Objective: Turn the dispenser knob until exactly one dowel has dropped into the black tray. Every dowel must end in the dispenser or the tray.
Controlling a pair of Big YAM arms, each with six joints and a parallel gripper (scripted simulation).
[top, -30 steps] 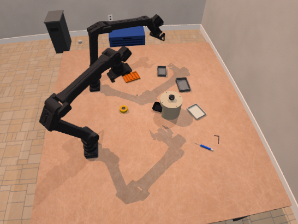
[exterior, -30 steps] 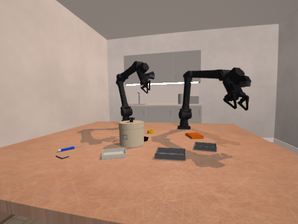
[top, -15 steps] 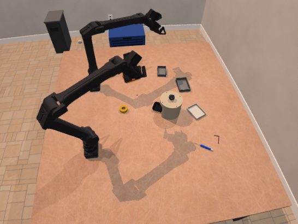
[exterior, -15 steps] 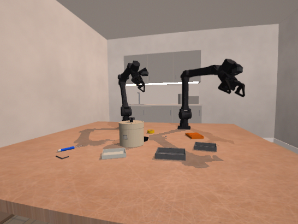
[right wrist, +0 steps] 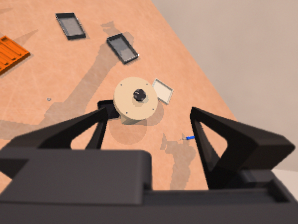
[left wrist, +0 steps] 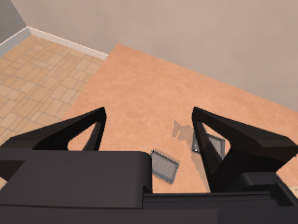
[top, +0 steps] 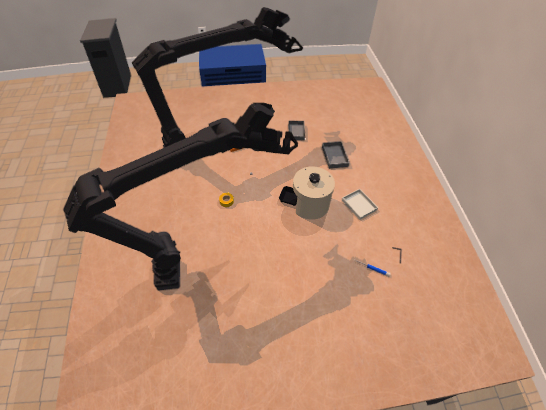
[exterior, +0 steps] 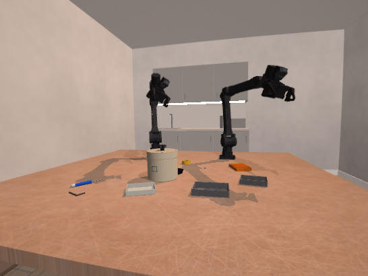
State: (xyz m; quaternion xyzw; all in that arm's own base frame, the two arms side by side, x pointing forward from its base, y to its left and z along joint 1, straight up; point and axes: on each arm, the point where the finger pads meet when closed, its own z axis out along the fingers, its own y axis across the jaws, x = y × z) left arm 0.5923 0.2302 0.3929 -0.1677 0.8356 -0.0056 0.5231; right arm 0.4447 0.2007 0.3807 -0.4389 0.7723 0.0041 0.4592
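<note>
The beige round dispenser (top: 314, 195) stands mid-table with a black knob (top: 314, 177) on its lid; it also shows in the exterior view (exterior: 162, 165) and in the right wrist view (right wrist: 135, 100). The small black tray (top: 287, 196) touches its side. No dowels are visible. My right gripper (top: 290, 142) is open and empty, high above the table and off to one side of the dispenser; its fingers frame the knob (right wrist: 138, 94) from above. My left gripper (top: 292, 45) is open and empty, high over the far side of the table (left wrist: 149, 111).
Two dark grey trays (top: 297, 130) (top: 335, 155) lie beyond the dispenser, and a white tray (top: 360, 204) lies beside it. An orange tray (exterior: 240, 167), a yellow ring (top: 226, 199), a blue pen (top: 377, 270) and a black hex key (top: 398, 253) lie on the table.
</note>
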